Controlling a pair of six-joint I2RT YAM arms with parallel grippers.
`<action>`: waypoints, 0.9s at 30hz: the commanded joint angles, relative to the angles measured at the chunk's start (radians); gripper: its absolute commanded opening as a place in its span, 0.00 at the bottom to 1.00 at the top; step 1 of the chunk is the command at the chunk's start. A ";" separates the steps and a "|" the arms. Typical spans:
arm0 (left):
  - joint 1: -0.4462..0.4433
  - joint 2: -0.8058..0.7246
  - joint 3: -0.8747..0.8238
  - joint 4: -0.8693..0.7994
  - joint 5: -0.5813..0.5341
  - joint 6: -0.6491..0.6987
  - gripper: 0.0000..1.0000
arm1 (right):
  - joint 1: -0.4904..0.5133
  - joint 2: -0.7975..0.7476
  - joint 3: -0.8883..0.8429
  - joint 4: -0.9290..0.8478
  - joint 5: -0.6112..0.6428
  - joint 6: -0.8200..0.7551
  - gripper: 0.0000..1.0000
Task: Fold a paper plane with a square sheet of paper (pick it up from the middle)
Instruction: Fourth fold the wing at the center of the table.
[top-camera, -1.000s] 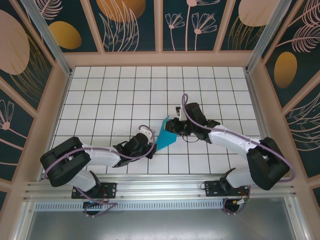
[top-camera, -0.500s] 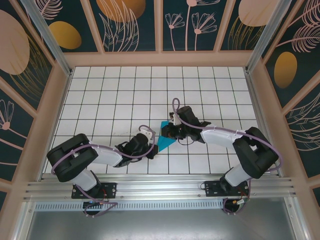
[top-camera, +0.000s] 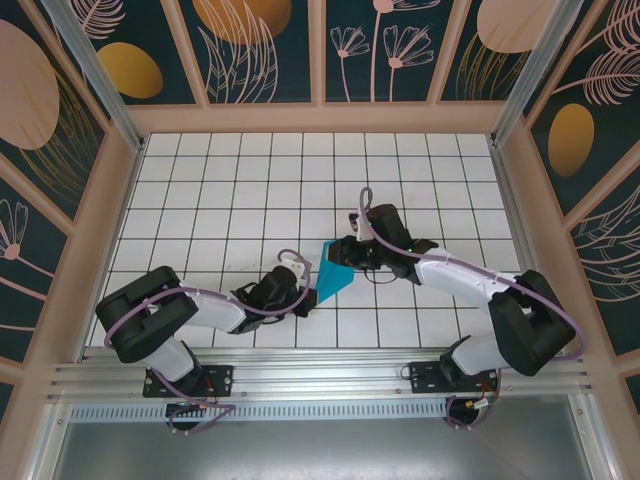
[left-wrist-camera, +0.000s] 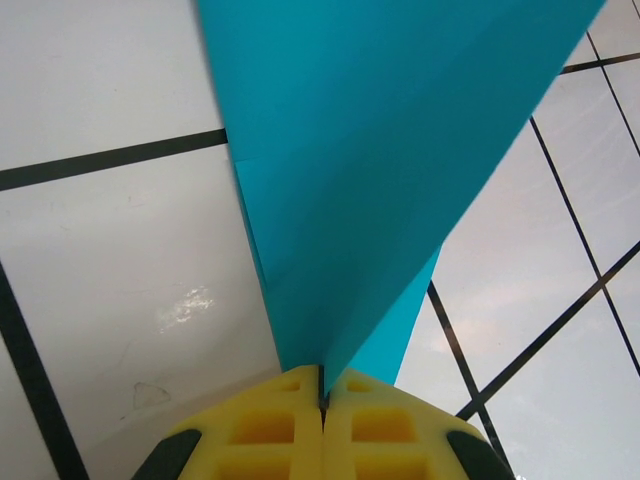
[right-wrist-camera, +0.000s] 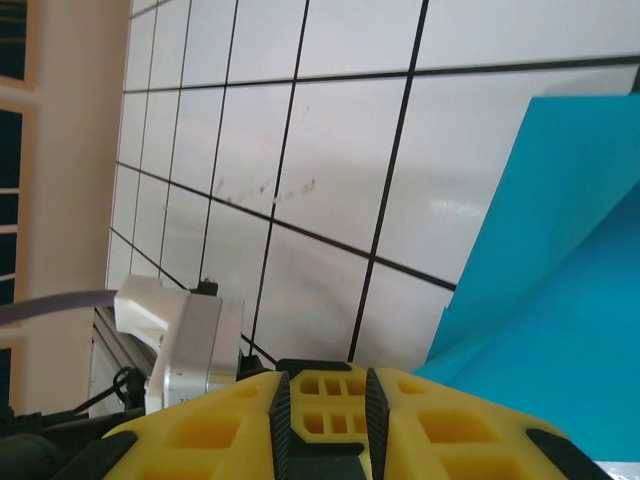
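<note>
The square sheet of paper is teal and folded into a pointed wedge that stands up off the white tiled table. My left gripper is shut on its narrow lower tip. In the left wrist view the paper fans out upward from the closed yellow fingers of the left gripper. My right gripper is at the wedge's upper right edge. In the right wrist view the right gripper has its jaws slightly open with nothing between them, and the paper lies just to their right.
The left arm's wrist shows close by in the right wrist view. White tiles stretch away behind and to both sides of the paper. Wooden-framed walls close in the table.
Half a second ago the right gripper was pressed in against the paper, which looked smaller. It has drawn back up and right, its jaws have parted, and the wedge stands taller. The left grip is unchanged.
</note>
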 joint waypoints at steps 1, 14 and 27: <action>-0.001 0.033 0.029 -0.064 0.030 0.023 0.07 | 0.008 -0.007 -0.014 -0.010 -0.065 -0.021 0.28; -0.001 0.031 0.044 -0.085 0.030 0.035 0.11 | 0.054 0.115 -0.016 0.072 -0.069 0.011 0.18; -0.002 0.017 0.131 -0.143 0.024 0.079 0.25 | 0.045 0.160 0.015 0.048 -0.027 0.004 0.18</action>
